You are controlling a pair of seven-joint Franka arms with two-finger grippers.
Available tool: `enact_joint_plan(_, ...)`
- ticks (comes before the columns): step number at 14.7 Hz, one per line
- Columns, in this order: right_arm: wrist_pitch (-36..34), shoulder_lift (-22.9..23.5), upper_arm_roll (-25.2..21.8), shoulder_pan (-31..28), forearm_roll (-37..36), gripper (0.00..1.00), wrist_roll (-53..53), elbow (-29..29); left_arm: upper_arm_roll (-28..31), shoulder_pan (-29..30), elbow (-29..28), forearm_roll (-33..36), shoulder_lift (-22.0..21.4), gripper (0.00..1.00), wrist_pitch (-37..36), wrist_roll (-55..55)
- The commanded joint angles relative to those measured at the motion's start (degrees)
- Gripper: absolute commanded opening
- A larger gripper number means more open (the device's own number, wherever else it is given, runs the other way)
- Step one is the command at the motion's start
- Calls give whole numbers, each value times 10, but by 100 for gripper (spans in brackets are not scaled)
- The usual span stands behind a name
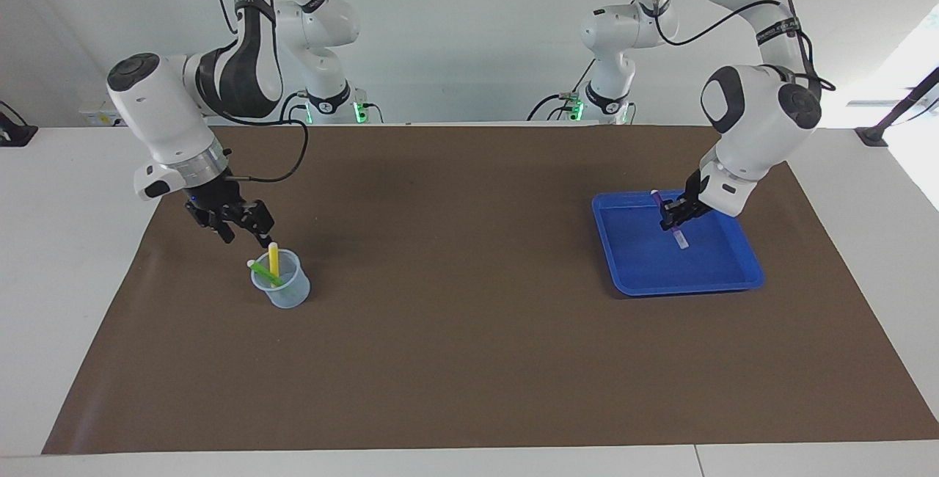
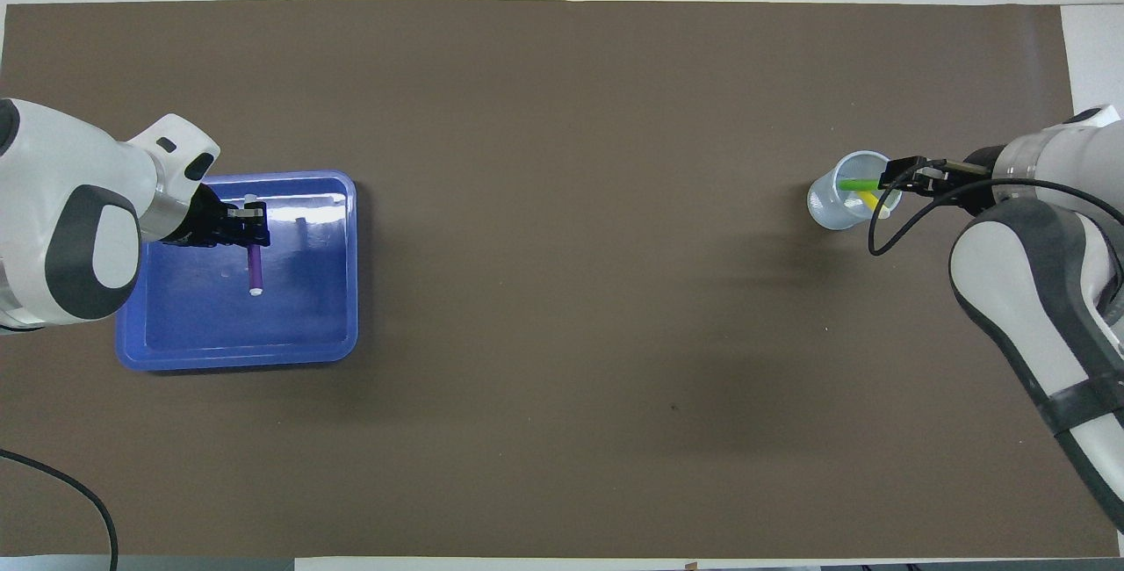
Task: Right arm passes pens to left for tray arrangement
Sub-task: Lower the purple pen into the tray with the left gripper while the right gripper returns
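Observation:
The blue tray (image 1: pixel 682 288) (image 2: pixel 237 358) lies toward the left arm's end of the table. My left gripper (image 1: pixel 671 220) (image 2: pixel 255 237) is low over it, shut on the purple pen (image 1: pixel 680 236) (image 2: pixel 255 268). That pen is about level, its pale end well above the tray floor. The yellow pen (image 1: pixel 273 260) (image 2: pixel 869 200) and the green pen (image 1: pixel 265 275) (image 2: pixel 856 184) stand in a small clear cup (image 1: pixel 282 290) (image 2: pixel 825 206) toward the right arm's end. My right gripper (image 1: pixel 249 231) (image 2: pixel 891 177) hangs open just above the cup's rim, beside the top of the yellow pen.
A brown mat (image 1: pixel 455 315) covers the table between the cup and the tray. White table border shows around it.

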Motion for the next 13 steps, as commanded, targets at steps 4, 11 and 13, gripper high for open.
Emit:
enact_joint_plan(4,93,3,3,-3,2,66,-10,-49,-1,-7,-45,18,5,0,49,24)
enact_joint_plan(11,97,7,7,-2,3,25,-9,-44,-2,-8,-73,18,8,0,96,17)
enact_joint_plan(13,109,8,10,-1,5,8,-7,-44,-3,-8,-80,18,7,0,101,18)
